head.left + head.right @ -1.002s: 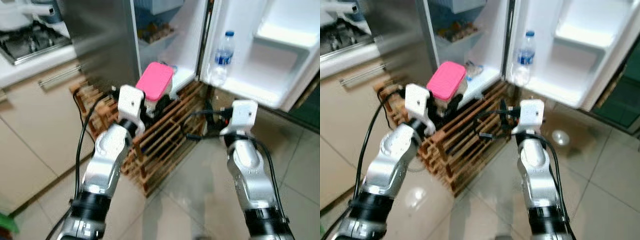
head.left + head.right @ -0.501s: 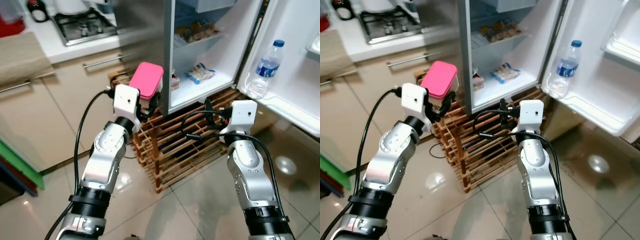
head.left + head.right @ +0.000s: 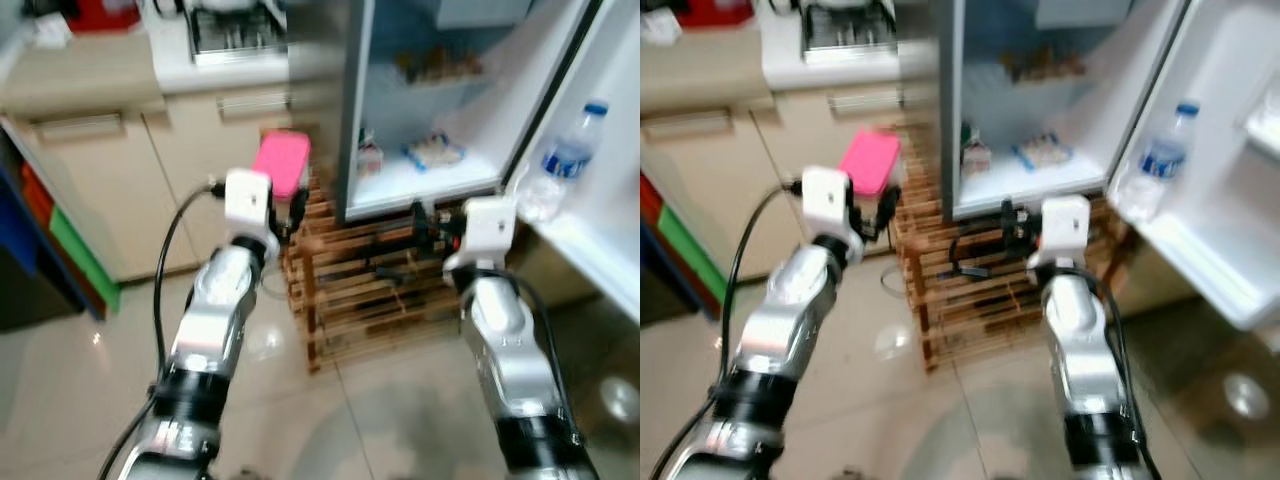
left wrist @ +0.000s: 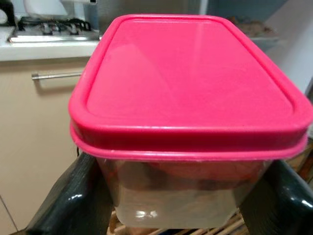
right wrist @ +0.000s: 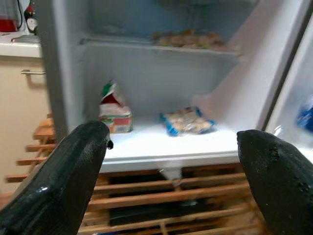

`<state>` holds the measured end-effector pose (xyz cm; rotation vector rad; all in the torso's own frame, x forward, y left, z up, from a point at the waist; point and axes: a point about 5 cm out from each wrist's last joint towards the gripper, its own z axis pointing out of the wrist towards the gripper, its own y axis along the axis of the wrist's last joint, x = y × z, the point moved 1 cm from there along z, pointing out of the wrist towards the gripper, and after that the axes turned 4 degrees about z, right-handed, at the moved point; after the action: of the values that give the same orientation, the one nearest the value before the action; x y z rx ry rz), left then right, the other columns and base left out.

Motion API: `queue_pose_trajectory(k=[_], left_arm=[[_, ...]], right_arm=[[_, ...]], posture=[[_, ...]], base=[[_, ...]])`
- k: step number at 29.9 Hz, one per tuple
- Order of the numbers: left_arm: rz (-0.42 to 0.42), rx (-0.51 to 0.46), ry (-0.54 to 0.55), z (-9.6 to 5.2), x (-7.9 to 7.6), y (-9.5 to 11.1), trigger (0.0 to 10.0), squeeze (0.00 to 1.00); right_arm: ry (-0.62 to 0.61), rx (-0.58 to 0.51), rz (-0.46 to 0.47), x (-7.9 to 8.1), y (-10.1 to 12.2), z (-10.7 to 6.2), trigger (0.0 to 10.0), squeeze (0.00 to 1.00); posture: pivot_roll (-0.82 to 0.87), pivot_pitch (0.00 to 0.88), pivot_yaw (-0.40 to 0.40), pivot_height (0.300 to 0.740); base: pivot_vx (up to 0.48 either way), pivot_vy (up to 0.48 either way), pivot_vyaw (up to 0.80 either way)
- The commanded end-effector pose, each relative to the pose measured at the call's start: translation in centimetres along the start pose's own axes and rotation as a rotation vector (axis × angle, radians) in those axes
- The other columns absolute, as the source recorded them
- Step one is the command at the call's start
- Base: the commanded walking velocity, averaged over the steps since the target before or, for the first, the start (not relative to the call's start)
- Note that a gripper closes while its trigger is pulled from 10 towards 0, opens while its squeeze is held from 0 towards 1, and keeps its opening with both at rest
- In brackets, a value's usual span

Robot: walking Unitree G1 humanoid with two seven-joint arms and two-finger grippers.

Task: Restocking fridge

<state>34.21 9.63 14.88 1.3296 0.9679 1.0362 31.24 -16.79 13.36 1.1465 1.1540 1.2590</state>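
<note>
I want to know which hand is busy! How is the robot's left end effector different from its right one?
The left end effector is shut on a tub with a pink lid; the right end effector is open and holds nothing. The left one is beside the cupboards, left of the fridge; the right one points into the open fridge. Both have two black fingers.

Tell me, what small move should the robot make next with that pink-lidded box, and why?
Probably carry the pink-lidded box to its right, toward the open fridge's bottom shelf. The left gripper holds it beside the fridge wall, outside, and the shelf has bare space between the carton and packet.
</note>
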Motion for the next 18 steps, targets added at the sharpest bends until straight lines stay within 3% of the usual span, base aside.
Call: queue_pose_trajectory(k=[1,14,18], left_arm=[[0.014,-0.003,0.021,0.21,0.7,0.28,10.0,0.0],[0.029,-0.004,0.023,0.74,0.73,0.36,10.0,0.0],[-0.044,-0.043,0.031,0.8,0.95,0.87,10.0,0.0]], right_arm=[[0.015,-0.02,0.004,0.65,0.64,0.22,10.0,0.0],[0.011,-0.024,0.003,0.66,0.67,0.02,10.0,0.0],[0.007,-0.026,0.006,0.58,0.67,-0.06,10.0,0.0]], posture=[[-0.18,0.0,0.026,0.74],[-0.18,0.0,0.03,0.74],[-0.18,0.0,0.029,0.74]], base=[[0.0,-0.454,0.57],[0.0,-0.455,0.51],[0.0,-0.227,0.0]])
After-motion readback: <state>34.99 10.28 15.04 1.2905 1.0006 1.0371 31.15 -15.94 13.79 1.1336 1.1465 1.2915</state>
